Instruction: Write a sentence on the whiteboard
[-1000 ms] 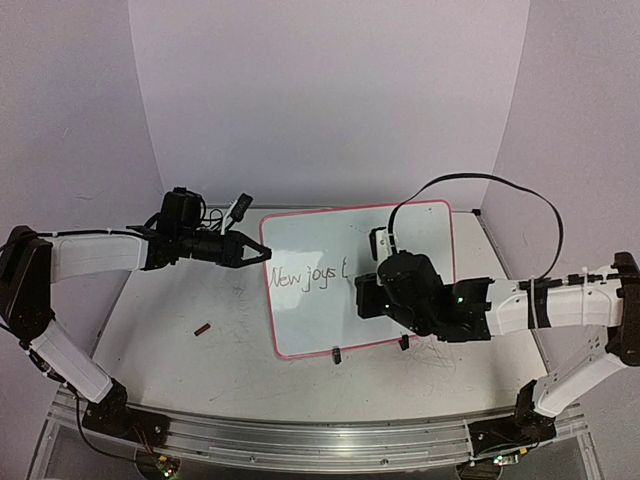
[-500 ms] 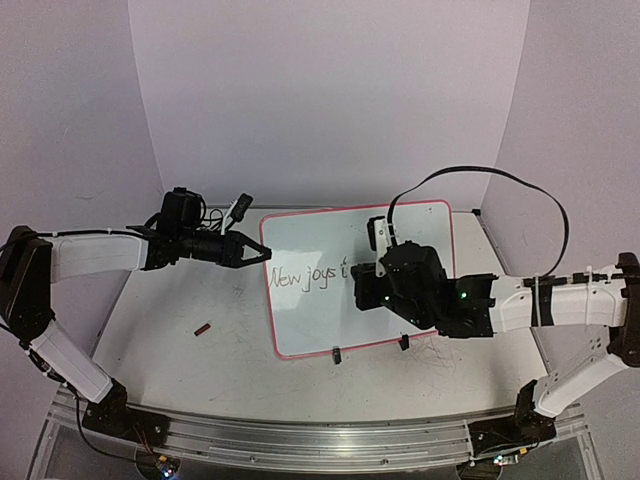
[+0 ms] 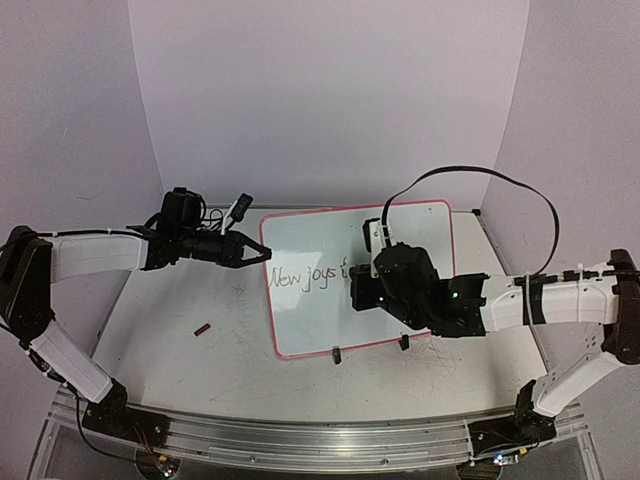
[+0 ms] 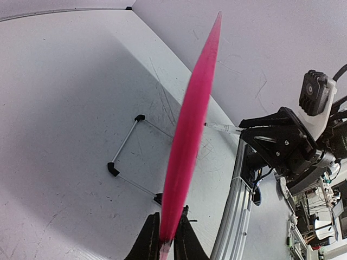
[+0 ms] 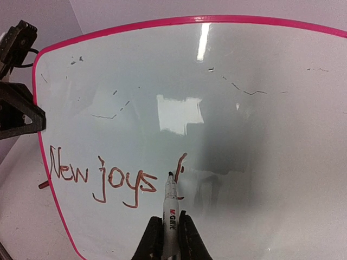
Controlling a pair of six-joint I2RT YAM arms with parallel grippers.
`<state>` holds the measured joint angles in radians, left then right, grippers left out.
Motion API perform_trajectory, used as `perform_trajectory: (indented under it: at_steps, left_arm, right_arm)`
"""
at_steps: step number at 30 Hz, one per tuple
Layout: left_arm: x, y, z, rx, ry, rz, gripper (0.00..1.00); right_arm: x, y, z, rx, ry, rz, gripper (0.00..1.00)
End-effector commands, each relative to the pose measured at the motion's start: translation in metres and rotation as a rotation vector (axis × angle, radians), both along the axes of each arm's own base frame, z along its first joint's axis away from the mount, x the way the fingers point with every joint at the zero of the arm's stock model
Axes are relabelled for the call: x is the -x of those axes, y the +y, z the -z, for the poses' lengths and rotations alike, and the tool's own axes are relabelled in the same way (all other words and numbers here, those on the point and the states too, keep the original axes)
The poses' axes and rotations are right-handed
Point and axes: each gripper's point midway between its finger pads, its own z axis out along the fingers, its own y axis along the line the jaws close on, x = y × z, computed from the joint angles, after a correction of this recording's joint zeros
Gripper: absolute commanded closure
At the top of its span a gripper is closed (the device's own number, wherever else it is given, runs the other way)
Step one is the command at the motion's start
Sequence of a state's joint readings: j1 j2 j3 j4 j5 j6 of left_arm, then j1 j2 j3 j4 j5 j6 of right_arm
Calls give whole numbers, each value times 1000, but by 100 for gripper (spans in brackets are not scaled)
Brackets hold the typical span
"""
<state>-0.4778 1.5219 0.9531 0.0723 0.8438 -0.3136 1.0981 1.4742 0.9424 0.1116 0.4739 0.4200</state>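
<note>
The whiteboard, white with a pink rim, lies tilted on the table. My left gripper is shut on its left rim, which runs as a pink band up from the left gripper in the left wrist view. The sentence reads "New joys" plus one tall stroke. My right gripper is shut on a white marker. The marker's dark tip sits at the board just left of that stroke. From above, the right wrist hides its fingers and the marker.
A small dark red cap lies on the scuffed table left of the board. Black clips stick out at the board's near edge. A wire stand shows under the board. The right arm's cable arcs above the far right corner.
The right arm with the marker has crept a little toward the back of the board. The stroke after "joys" has gained a small cross mark. The left arm has not moved.
</note>
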Motion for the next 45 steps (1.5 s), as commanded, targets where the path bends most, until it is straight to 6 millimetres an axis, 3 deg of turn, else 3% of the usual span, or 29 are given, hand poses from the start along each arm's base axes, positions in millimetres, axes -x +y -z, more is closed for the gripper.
perform_trajectory:
  at_steps: [1,20,25,30,35,45]
  left_arm:
    - [11,-9,-12,23,-15,48,91]
    - [11,-9,-11,22,-14,48,91]
    - [11,-9,-11,20,-15,47,91]
    - [10,-9,-11,20,-14,49,91]
    - [10,-9,-9,17,-11,46,91]
    - [11,-9,-12,19,-18,46,91]
  right_arm:
    - [-8,4,-14,-24,-25,35,100]
    - [-10,-14,-7,26,-6,111,100]
    - [-1,-43,-26,-13,-8,164,100]
    - [18,-53,-52,-128,-48,70,100]
    - [12,-31,-27,-66,-10,19,100]
    - [6,-11,-21,-71,-12,-11,100]
